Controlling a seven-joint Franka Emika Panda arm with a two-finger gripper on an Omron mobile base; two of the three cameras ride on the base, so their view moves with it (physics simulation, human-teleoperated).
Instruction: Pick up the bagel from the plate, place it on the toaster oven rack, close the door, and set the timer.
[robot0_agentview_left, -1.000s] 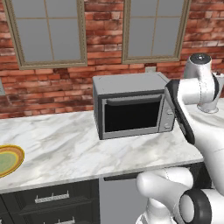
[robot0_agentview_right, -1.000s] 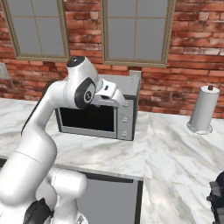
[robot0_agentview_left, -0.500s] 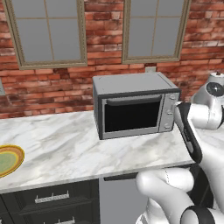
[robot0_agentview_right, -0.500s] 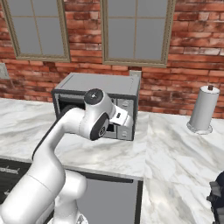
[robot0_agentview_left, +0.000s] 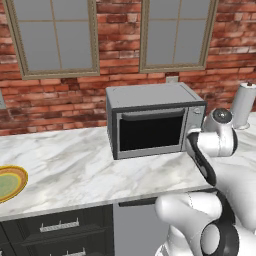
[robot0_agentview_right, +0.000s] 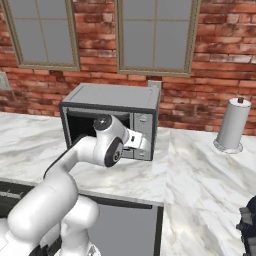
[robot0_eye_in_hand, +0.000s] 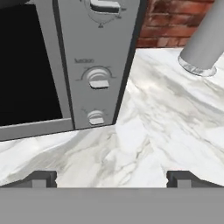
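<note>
The toaster oven stands on the marble counter with its door shut. The dark glass hides the toaster oven rack. The plate lies at the far left counter edge, partly cut off; the bagel is out of view. In the right base view my gripper hangs low in front of the oven's right-hand control panel. In the hand view my gripper is open with nothing between its fingertips, just above the counter. It faces the panel's knobs, and the door glass is on the left.
A paper towel roll stands upright on the counter right of the oven, also seen as the paper towel roll. A brick wall with two windows is behind. Bare marble counter stretches between the oven and the roll.
My arm has swung down from above the oven to counter height in front of its control panel. The gripper stayed open. The oven and plate have not moved.
</note>
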